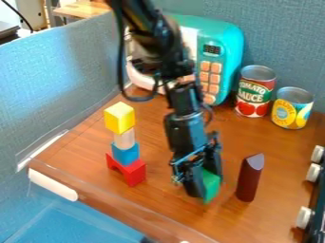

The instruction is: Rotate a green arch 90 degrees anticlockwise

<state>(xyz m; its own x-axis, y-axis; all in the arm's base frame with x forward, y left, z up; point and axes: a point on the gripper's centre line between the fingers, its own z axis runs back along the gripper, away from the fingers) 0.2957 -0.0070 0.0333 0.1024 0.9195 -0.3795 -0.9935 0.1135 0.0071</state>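
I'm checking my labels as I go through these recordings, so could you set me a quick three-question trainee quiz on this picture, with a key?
1. Which block is at the bottom of the stack?
A) the yellow block
B) the blue block
C) the red arch

2. True or false: the dark red block with the slanted top is lying on its side.

3. Fill in the colour: the gripper is down at the ____ block, between the stack and the dark red block.

Key: 1. C. 2. False; the dark red block stands upright. 3. Green.
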